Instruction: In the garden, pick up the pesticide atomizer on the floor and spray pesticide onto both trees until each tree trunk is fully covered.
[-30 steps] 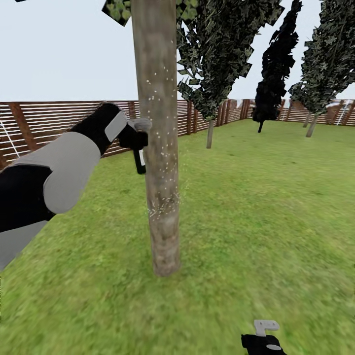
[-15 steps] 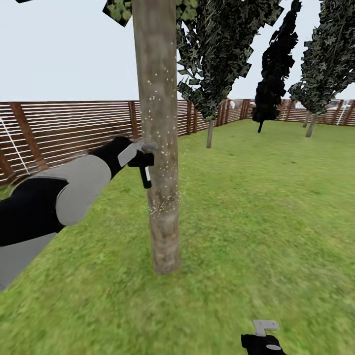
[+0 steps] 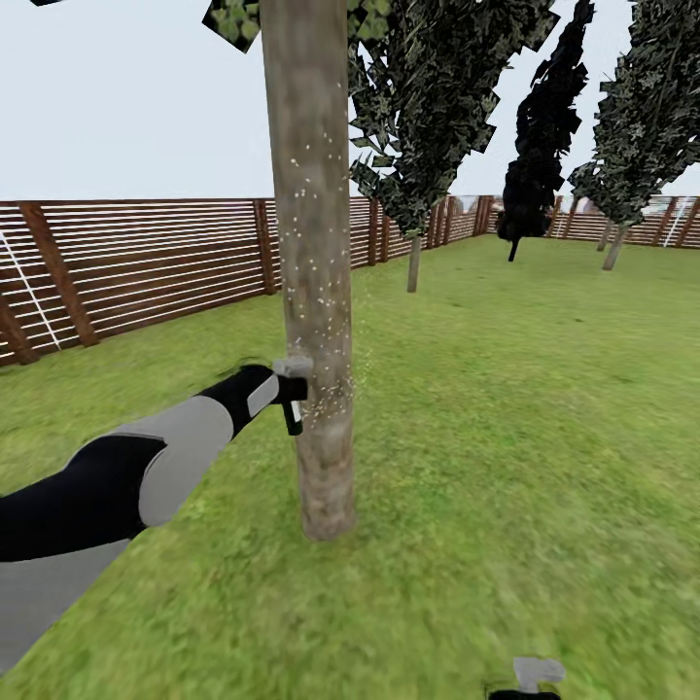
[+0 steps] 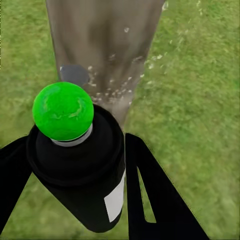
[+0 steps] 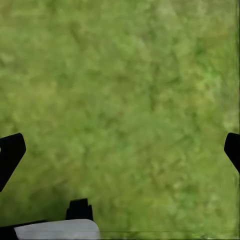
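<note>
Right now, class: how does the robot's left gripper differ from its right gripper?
The left gripper is shut on the spray bottle; the right gripper is open and holds nothing. The left gripper is raised beside the tree trunk, bottle aimed at the speckled bark; the right gripper hangs low over the grass. Both have black fingers.
</note>
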Robot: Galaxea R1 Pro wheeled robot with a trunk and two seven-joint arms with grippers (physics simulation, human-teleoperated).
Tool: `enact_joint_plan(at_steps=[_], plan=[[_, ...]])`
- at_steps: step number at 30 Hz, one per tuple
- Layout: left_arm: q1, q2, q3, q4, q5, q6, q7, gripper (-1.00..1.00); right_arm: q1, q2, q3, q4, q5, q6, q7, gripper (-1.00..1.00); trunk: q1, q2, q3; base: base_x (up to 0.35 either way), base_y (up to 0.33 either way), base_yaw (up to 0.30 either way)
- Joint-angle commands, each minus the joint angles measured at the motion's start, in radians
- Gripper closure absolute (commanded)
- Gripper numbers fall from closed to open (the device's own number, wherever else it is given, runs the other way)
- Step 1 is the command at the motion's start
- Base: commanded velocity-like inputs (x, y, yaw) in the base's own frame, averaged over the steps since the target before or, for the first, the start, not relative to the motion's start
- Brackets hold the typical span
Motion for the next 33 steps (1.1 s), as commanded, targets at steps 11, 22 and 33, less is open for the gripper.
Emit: enact_joint_plan(at_steps=[11,22,33], plan=[[0.28,0.01,-0.007,-0.002,0.008,-0.256,0.005,1.0,0.033,0.005,0.009,0.026,-0.008,-0.015,0.0,-1.0,0.0,-0.001,-0.001,0.0,0.0,0.0],[0.368,0.011,-0.007,-0.002,0.008,-0.283,0.004,1.0,0.034,0.007,0.009,0.026,-0.008,-0.015,0.001,-1.0,0.0,-0.001,-0.001,0.0,0.04,0.0],[0.369,0.012,-0.008,-0.003,0.008,-0.283,0.002,1.0,0.034,0.007,0.009,0.026,-0.008,-0.014,0.001,-1.0,0.0,-0.001,-0.001,0.038,0.326,-0.009]])
